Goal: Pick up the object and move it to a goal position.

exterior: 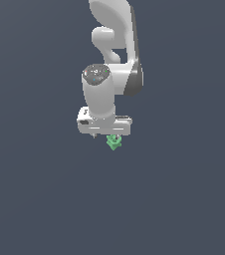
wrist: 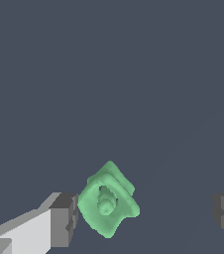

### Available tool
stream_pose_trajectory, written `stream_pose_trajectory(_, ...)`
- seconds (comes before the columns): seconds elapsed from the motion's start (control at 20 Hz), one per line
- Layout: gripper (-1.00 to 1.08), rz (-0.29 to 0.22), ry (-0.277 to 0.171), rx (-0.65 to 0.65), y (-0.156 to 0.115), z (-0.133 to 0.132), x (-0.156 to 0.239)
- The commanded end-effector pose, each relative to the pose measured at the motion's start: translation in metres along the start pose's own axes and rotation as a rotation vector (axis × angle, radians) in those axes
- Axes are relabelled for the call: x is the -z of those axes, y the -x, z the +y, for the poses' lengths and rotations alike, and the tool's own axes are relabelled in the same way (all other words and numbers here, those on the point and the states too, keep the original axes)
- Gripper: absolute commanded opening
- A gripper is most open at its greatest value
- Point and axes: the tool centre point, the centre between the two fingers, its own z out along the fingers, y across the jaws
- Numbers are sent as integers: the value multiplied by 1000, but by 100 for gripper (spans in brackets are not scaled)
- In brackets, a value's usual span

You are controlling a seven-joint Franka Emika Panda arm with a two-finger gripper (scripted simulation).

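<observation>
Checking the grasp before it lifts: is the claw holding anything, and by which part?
Nothing is held. The claw is open, with the green object between its fingers, next to one finger and well clear of the other.

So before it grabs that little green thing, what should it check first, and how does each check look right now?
1. Green object in view: ok.
2. Gripper open: ok, fingers wide apart.
3. Object lies between the fingers: ok, though close to one finger, off centre.
4. Centred for an even squeeze: not ok.
5. Gripper low enough to close on it: cannot tell; the exterior view shows it just under the gripper.
6. Goal position visible: cannot tell.
</observation>
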Motion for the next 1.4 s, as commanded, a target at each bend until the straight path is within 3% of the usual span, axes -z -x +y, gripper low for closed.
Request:
stream_pose_trajectory(0.0,100,0,2,18,1,-1,-2)
stream_pose_trajectory(0.4,100,2,15,155,11,-5,-16)
stream_pose_trajectory(1.0,100,5,43,514,39,-19,-48)
stream_pose_trajectory(1.35,100,6,51,655,51,-26,-60)
